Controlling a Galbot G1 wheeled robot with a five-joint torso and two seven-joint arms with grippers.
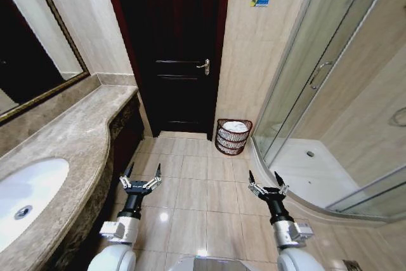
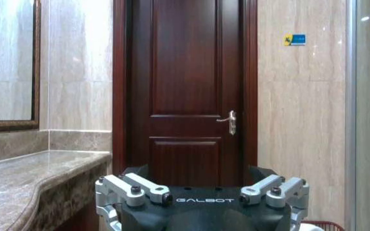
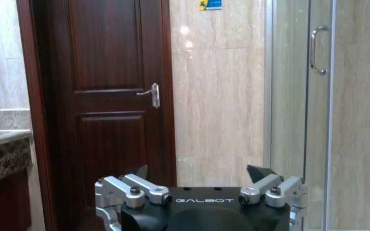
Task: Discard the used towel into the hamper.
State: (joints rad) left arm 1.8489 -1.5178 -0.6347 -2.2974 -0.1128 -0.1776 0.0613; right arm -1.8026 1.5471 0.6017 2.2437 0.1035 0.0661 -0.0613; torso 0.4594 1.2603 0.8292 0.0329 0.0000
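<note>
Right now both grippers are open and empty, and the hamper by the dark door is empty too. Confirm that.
Not quite. The hamper is not empty: the head view shows something white, like a towel, inside it. The rest holds: the left gripper and right gripper are open and empty, and the hamper stands beside the dark door.

head looks down, wrists face door

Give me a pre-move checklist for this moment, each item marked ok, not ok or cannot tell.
1. Hamper located, on the floor between door and shower glass: ok.
2. Towel in a tool: not ok; left tool and right tool are both open and empty.
3. Hamper already holds something white; whether it is the towel: cannot tell.
4. Floor tiles between robot and hamper free of obstacles: ok.
5. Door closed: ok.
</note>
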